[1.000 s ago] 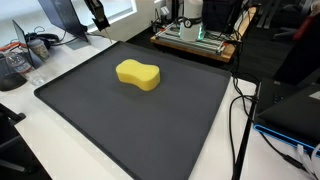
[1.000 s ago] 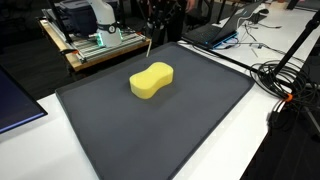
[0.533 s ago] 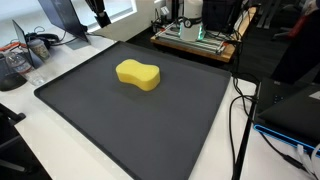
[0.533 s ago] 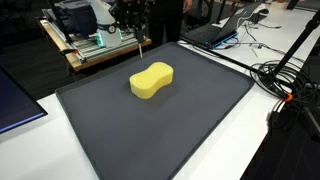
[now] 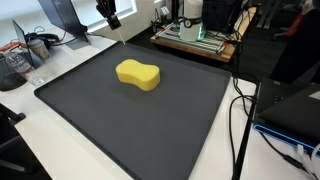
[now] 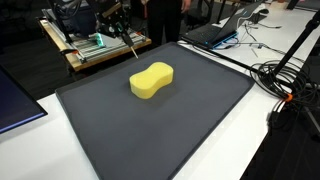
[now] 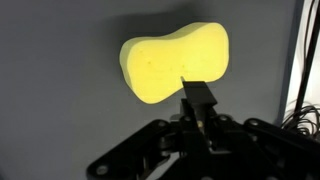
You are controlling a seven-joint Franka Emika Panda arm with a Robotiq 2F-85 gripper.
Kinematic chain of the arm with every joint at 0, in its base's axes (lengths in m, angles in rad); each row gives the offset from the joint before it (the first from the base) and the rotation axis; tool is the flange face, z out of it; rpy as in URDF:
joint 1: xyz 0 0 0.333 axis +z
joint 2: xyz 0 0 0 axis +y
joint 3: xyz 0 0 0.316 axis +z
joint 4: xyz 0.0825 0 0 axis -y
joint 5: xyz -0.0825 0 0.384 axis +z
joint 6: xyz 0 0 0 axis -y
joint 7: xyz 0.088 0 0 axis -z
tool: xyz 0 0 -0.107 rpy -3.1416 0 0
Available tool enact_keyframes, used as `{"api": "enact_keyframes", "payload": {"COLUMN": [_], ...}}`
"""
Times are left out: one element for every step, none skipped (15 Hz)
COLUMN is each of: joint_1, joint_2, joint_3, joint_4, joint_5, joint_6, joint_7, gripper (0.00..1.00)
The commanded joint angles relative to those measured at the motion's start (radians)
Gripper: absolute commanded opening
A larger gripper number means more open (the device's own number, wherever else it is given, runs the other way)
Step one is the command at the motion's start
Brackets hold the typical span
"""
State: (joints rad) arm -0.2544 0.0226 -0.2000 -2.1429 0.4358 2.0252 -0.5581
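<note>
Black Robotiq gripper (image 5: 110, 19) hangs high behind the yellow peanut-shaped foam sponge (image 5: 138, 74).
Its jaws are pinched narrow on what looks like a thin pale rod (image 6: 130, 48) slanting toward the sponge, which lies flat on the dark rubbery mat (image 5: 150, 130), open from above.

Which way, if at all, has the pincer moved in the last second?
Yes. In an exterior view the pincer has shifted rightward, toward the far corner of the black mat and nearer the yellow sponge, which has not moved.
</note>
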Motion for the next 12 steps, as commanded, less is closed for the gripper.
{"api": "enact_keyframes", "payload": {"joint_1": [-0.028, -0.034, -0.041, -0.047, -0.054, -0.06, -0.063, -0.066, -0.064, -0.059, -0.056, -0.054], "joint_2": [-0.066, -0.074, -0.081, -0.09, -0.105, -0.114, -0.121, -0.132, -0.138, -0.146, -0.154, -0.159], "joint_3": [-0.044, -0.058, -0.07, -0.083, -0.098, -0.111, -0.122, -0.131, -0.136, -0.138, -0.14, -0.14], "joint_4": [-0.145, -0.177, -0.207, -0.238, -0.273, -0.299, -0.326, -0.354, -0.376, -0.402, -0.426, -0.451], "joint_5": [0.17, 0.217, 0.265, 0.307, 0.362, 0.411, 0.446, 0.497, 0.538, 0.59, 0.647, 0.728], "joint_6": [0.086, 0.112, 0.13, 0.152, 0.177, 0.188, 0.203, 0.221, 0.238, 0.25, 0.258, 0.261], "joint_7": [-0.223, -0.286, -0.348, -0.403, -0.465, -0.523, -0.569, -0.619, -0.65, -0.681, -0.698, -0.699], "gripper": [0.03, 0.03, 0.03, 0.03, 0.03, 0.03, 0.03, 0.03, 0.03, 0.03, 0.03, 0.03]}}
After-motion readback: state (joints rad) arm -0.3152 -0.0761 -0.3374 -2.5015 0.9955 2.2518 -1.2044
